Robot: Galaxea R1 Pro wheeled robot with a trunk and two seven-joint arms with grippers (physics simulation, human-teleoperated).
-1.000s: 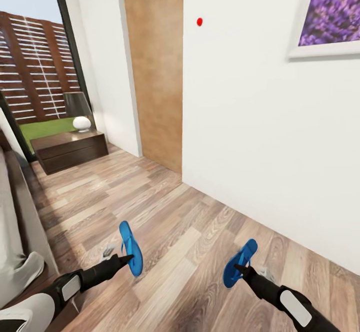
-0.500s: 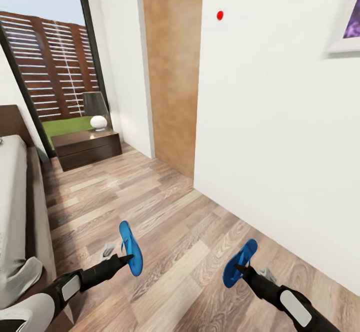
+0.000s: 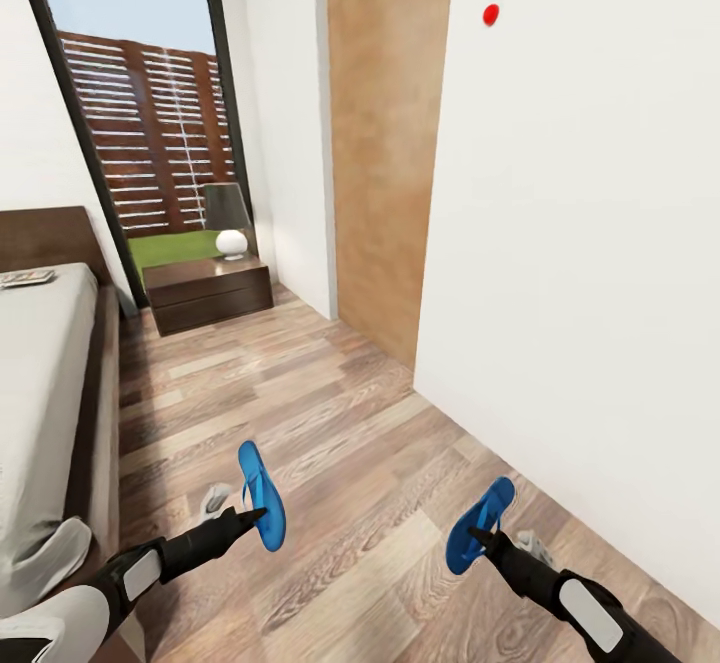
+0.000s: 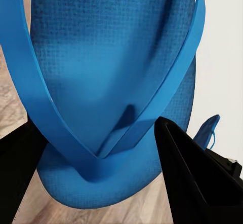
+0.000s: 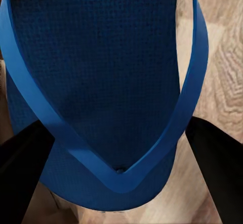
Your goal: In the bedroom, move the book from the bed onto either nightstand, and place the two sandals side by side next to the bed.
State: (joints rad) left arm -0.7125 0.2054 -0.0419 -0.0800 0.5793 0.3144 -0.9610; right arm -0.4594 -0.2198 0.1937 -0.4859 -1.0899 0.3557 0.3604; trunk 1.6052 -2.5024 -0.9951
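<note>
Claws both loaded — left claw clamped on one bright blue flat flip-flop, right claw on the other — above the wood-plank floor.

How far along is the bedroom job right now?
Nothing looks finished. In hand: the left gripper holds one sandal and the right gripper holds the other sandal, both off the floor. Left: set them side by side by the bed, then move the book to the nightstand.

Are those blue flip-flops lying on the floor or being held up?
Held up. The left gripper grips one sandal, the right gripper the other sandal, above the floor.
</note>
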